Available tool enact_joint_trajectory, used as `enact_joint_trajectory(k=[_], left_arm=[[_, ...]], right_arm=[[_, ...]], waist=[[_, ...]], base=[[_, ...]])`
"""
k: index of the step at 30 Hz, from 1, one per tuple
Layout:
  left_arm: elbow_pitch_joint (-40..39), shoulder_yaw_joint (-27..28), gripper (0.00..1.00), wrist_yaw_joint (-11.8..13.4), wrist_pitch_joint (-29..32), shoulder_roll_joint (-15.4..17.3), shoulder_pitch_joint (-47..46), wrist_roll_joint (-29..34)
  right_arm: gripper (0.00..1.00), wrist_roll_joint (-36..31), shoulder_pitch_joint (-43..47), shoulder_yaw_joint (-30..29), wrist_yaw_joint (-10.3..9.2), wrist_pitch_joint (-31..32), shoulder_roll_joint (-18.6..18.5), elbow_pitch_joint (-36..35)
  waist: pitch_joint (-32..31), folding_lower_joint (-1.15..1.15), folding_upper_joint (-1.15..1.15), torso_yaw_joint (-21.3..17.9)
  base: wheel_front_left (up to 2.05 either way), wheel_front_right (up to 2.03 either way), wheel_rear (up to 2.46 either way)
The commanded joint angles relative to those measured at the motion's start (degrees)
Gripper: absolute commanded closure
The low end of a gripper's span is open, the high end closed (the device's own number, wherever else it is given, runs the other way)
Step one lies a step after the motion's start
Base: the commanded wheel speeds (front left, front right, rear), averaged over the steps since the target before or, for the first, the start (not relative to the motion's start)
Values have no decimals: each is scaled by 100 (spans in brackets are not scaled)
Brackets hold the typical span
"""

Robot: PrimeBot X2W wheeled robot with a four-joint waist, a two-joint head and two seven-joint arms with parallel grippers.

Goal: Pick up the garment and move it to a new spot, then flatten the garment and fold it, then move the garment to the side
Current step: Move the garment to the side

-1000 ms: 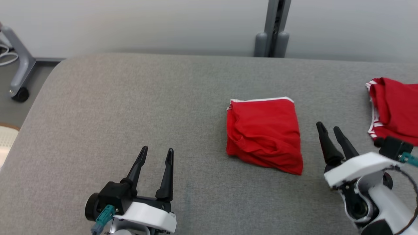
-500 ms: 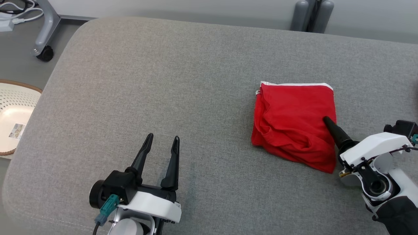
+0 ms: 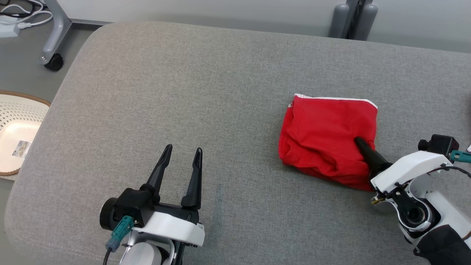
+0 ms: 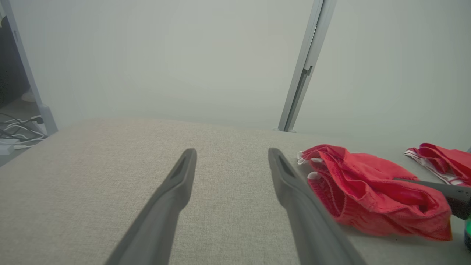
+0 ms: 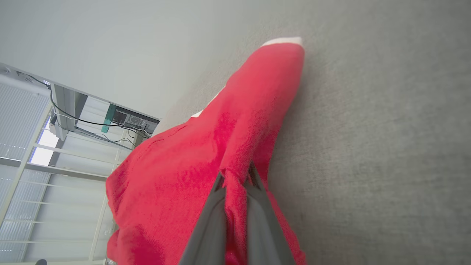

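Pinching a raised fold of the red garment (image 3: 323, 136), the right gripper (image 3: 357, 140) has its two dark fingers pressed together with cloth between them. The right wrist view shows the ridge of fabric caught between the tips. The grip sits on the garment's near right part, close to its right edge.

The garment lies folded into a rough square on the grey padded table (image 3: 165, 81), right of the middle. Its white-trimmed edge is on the far side, and its left side is rumpled into soft creases.

The left gripper (image 3: 184, 148) is over bare table near the front edge, left of the middle and well apart from the garment. Its fingers are spread wide with nothing between them, pointing away from the robot.

In the left wrist view, a second red cloth (image 4: 439, 160) with white striped trim lies farther right on the table, apart from the first. On the floor to the left are a white perforated basket (image 3: 18, 110) and a grey wheeled stand leg (image 3: 51, 44).
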Motion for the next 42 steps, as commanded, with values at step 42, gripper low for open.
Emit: enact_joint_trajectory(k=[42], left_arm=[[-60, -217, 0, -366, 7, 125, -873, 761]], right_arm=[[100, -4193, -2045, 654, 2, -1566, -207, 615]], waist=[[788, 0, 0, -2063]], base=[[0, 0, 0]])
